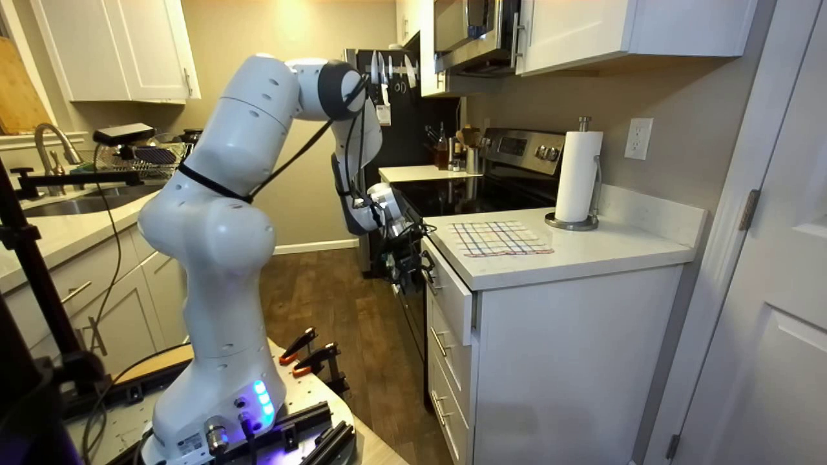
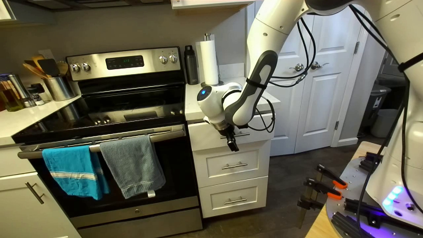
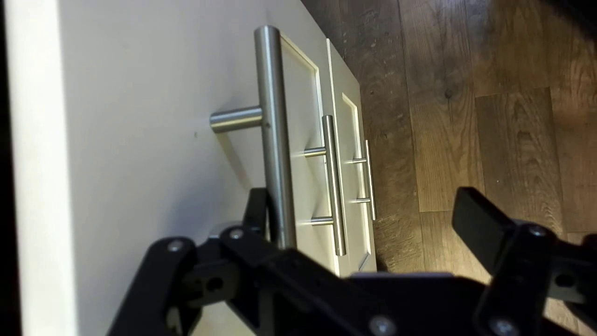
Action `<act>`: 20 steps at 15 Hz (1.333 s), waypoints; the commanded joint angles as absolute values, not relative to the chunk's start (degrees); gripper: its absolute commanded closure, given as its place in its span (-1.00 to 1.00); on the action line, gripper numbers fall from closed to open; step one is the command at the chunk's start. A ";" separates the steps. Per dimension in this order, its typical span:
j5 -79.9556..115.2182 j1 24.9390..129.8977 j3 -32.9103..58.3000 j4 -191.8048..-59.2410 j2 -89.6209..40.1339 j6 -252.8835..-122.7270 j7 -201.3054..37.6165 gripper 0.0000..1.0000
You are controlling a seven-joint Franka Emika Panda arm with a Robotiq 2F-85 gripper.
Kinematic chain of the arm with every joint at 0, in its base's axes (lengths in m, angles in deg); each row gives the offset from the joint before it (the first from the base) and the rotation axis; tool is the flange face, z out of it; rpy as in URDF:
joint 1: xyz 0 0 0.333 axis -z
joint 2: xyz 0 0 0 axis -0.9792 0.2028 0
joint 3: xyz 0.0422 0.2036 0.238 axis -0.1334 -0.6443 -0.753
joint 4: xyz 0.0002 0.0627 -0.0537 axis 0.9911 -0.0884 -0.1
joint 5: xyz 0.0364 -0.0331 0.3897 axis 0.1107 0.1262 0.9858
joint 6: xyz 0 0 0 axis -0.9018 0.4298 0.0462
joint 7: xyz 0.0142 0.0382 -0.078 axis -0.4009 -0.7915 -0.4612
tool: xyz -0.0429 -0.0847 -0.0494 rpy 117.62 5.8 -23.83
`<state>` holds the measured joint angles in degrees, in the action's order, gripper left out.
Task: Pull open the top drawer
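Observation:
The top drawer shows in both exterior views, with a plain white front (image 1: 455,294) (image 2: 203,136). It stands out from the narrow white cabinet (image 1: 568,374), with a dark gap behind its front. In the wrist view the drawer front (image 3: 130,102) fills the left side, and its steel bar handle (image 3: 274,126) stands off it. My gripper (image 3: 363,205) (image 2: 232,145) is open. One finger is behind the handle bar, between bar and drawer front. The other finger is well out from the handle, above the floor. The handle's near end is hidden by the gripper.
Below are deeper drawers with bar handles (image 2: 234,165) (image 2: 235,200). The counter (image 1: 581,258) above holds a checked cloth (image 1: 497,239) and a paper towel roll (image 1: 578,177). The stove (image 2: 132,129), with towels on its oven handle, is beside the cabinet. Clamps (image 1: 316,355) stick out from the robot's table.

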<state>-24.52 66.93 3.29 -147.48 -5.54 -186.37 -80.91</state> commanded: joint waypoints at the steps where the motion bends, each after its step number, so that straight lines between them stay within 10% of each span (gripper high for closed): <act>1: -18.53 66.12 0.46 -154.17 -8.11 -183.10 -83.46 -1.00; 20: -17.50 57.80 -4.71 -156.11 -10.14 -171.08 -87.24 -1.00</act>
